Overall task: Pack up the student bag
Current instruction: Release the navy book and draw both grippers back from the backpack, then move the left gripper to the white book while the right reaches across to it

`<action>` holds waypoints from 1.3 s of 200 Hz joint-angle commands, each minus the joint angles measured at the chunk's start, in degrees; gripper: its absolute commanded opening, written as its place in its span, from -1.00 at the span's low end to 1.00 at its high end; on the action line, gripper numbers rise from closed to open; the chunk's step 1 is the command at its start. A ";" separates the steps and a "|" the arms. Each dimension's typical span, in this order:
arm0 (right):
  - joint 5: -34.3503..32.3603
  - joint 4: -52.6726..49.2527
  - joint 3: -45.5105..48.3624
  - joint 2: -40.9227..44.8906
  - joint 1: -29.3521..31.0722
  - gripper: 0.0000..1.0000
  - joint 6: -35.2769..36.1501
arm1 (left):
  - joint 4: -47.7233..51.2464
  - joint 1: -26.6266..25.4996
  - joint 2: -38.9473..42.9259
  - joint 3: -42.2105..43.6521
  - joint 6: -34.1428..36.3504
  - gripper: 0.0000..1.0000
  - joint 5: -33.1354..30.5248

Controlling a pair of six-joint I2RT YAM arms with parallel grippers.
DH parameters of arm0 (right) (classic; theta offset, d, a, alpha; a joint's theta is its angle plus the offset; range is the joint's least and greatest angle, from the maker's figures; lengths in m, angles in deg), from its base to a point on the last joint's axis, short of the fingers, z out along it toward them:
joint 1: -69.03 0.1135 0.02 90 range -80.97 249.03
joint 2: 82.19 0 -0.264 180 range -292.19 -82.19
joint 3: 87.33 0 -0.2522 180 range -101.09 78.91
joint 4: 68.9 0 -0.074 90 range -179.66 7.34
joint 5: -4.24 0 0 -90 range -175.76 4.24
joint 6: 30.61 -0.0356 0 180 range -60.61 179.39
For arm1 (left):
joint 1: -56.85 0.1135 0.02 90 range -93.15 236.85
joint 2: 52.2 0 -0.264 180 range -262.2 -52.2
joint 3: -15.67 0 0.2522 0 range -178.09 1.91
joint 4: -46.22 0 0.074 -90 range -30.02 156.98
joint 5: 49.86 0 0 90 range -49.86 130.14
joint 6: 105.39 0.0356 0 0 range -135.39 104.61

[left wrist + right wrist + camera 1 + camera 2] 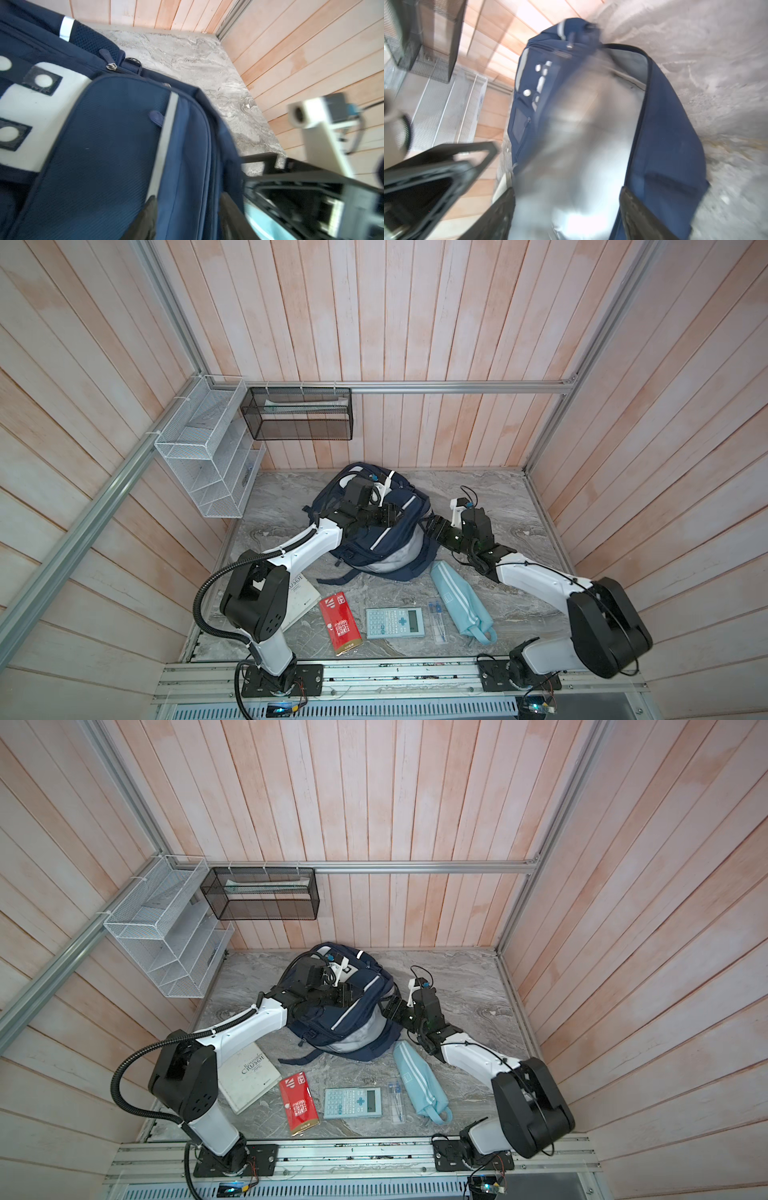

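Student bag: navy, slumped mid-table toward the back wall on the grey marbled table.
Bag mouth: main compartment gapes toward the front edge, with pale grey lining inside. It is plainest in the right wrist view, though blurred there.
Bag front: the left wrist view shows the closest detail, namely a white patch with round studs, a grey stripe and zip pulls.
Left gripper: over the top of the bag, jaws spread, bag fabric lying between the fingers.
Right gripper: at the bag's right edge, jaws spread wide across the open mouth.
Book: white, cover lettering on show in a top view; in a top view the left arm hides most of it.
Front row: red packet, calculator, clear case, light-blue pouch, all lying apart from the bag.
Wall: white wire rack and black mesh basket.
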 commanded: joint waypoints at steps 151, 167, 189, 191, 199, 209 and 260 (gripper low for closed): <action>17.34 -18.83 -51.48 -45.31 23.07 0.84 26.95 | 30.61 6.67 78.48 50.59 -38.70 0.99 -38.22; 20.35 -21.25 -57.17 -50.61 23.90 0.81 26.58 | 36.38 8.00 82.26 51.79 -41.99 0.99 -43.51; 19.58 -24.45 -62.75 -55.80 26.35 0.79 28.91 | 35.63 9.50 81.29 52.35 -42.30 0.99 -46.23; 19.46 -24.60 -63.24 -56.19 26.53 0.79 29.11 | 35.37 9.79 80.77 52.41 -42.26 0.99 -46.65; 19.16 -25.01 -64.80 -57.52 27.19 0.78 29.38 | 34.31 11.57 78.27 52.88 -41.71 0.99 -47.05; 19.67 -25.51 -66.62 -59.11 27.58 0.78 29.07 | 32.44 14.94 75.86 52.05 -40.81 0.99 -43.18; 21.97 -26.64 -73.25 -63.95 28.54 0.72 29.85 | 18.75 44.24 62.20 51.51 -26.89 0.99 -18.57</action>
